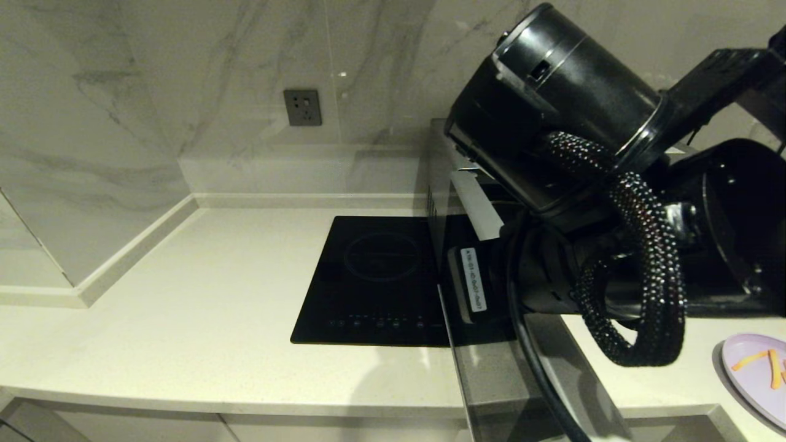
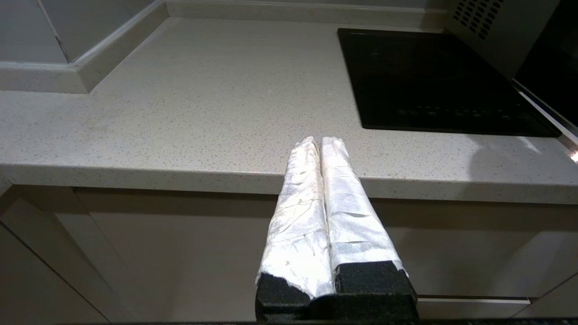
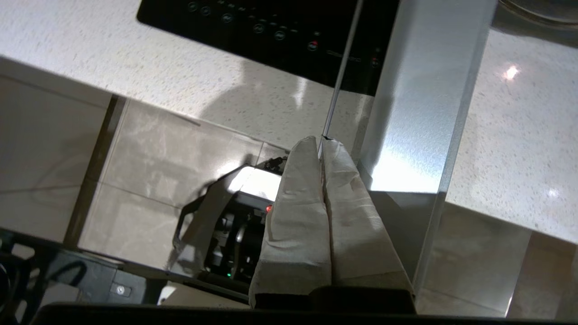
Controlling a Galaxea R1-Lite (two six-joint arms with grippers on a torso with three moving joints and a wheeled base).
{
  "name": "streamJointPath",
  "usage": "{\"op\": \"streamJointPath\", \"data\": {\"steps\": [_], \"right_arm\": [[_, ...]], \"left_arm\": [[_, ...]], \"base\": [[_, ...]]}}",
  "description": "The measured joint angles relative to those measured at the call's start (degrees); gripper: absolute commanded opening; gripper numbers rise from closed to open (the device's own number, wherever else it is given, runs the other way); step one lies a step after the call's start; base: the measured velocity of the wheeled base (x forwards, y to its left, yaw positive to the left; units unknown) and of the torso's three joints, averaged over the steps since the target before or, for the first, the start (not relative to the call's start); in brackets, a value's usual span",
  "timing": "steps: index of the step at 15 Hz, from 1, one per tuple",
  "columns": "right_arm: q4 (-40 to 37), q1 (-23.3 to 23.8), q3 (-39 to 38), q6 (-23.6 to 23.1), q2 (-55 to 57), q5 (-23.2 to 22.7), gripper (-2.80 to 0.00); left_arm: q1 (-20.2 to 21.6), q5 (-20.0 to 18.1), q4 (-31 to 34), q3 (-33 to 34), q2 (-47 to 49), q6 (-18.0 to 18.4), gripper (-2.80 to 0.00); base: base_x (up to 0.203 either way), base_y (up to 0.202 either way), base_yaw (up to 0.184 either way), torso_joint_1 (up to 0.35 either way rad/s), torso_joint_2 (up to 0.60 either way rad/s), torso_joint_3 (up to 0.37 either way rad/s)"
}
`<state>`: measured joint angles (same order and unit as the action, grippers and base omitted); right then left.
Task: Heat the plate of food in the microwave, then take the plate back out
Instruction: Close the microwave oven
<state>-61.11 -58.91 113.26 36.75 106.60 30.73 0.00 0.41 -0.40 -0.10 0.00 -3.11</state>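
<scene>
Right gripper (image 3: 323,145) has its tape-wrapped fingers pressed together with nothing between them, tips right at the thin outer edge of the microwave's swung-open dark glass door (image 3: 408,90), which juts out past the counter front; whether the tips actually touch that edge I can't tell. Left gripper (image 2: 320,143) is parked low in front of the pale speckled stone countertop (image 2: 189,104), its wrapped fingers also together and empty. The large silver box-shaped microwave (image 1: 439,178) is mostly hidden behind the right arm in the head view, so I can't see into the cavity or say what, if anything, is in it. The round flat pale lilac plate (image 1: 746,359) sits on the counter to the microwave's right, near the front edge, only partly in frame, carrying a few thin orange-yellow fry-like sticks (image 1: 764,361). So the loading step looks not yet done. Handling guess: the plate is light and rigid, probably smooth plastic or melamine, so slippery under taped pads; it has a shallow rim, so pinch the near rim and keep it level, since the sticks lie loose and would slide off on any tilt. The door is stiff, hinged, and best pushed on its flat face or outer edge. The flat black glass induction hob (image 1: 374,279) left of the microwave is bare.
</scene>
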Motion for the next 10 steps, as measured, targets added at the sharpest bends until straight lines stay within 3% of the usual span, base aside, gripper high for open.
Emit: {"op": "streamJointPath", "data": {"steps": [3,6,10], "right_arm": [[-0.2,4.0,-0.4,1.3,-1.3,1.1,-2.80],[-0.1,11.0,-0.3,1.7,-2.8,5.5,-2.80],[-0.3,21.1,-0.8,7.7,-6.0,10.5,-2.80]], "left_arm": [[0.0,0.0,0.0,0.0,0.0,0.0,-2.80],[0.0,0.0,0.0,0.0,0.0,0.0,-2.80],[0.0,0.0,0.0,0.0,0.0,0.0,-2.80]], "base": [[0.000,0.000,0.000,0.000,0.00,0.000],[0.000,0.000,0.000,0.000,0.00,0.000],[0.000,0.000,0.000,0.000,0.00,0.000]]}}
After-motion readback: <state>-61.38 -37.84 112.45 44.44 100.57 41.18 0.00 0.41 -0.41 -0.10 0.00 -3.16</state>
